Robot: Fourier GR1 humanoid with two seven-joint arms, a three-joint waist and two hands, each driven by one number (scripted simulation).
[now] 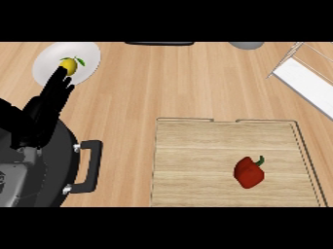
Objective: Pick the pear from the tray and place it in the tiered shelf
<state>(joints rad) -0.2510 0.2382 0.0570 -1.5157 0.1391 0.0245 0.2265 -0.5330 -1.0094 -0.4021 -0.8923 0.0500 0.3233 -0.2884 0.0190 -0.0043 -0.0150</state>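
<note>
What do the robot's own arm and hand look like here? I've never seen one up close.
Only one arm shows, at the view's left. The forearm is a grey, rounded casing with a small dark marking on it. Its hand is all black, with long slim fingers and a thicker thumb. No cables or sleeve are visible.

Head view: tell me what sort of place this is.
Most likely a kitchen counter: a wooden countertop carrying a wooden tray with a red bell pepper, a white plate holding a yellow fruit, and a black pan.

Red pepper (249, 172), black pan (54, 160) at left, lemon (69, 65) on white plate (90, 56)
</note>
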